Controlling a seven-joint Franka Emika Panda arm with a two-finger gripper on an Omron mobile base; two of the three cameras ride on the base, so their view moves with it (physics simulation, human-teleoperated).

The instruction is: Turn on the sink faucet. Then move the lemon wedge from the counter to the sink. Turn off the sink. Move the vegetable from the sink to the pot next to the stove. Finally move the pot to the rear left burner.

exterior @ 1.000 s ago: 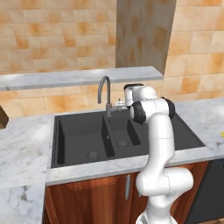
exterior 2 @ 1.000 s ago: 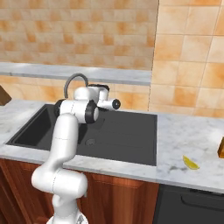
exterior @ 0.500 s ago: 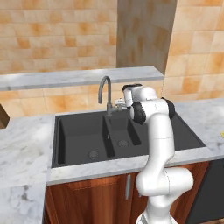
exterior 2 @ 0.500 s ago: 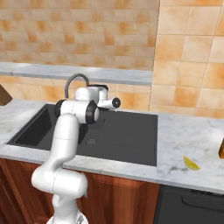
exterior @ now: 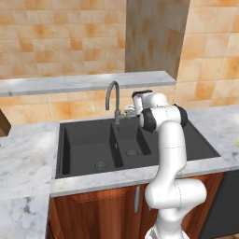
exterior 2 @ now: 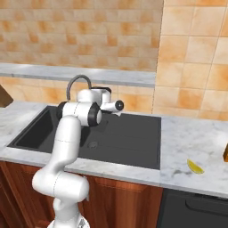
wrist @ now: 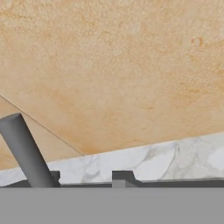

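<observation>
Behind the sink, the gripper sits beside the sink faucet, likely working its lever; finger spread unclear. The lemon wedge lies right of the sink.

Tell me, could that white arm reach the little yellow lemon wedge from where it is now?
Probably yes, but not right away. The gripper is up by the sink faucet, while the lemon wedge lies on the counter beyond the sink. Nothing stands between them.
</observation>
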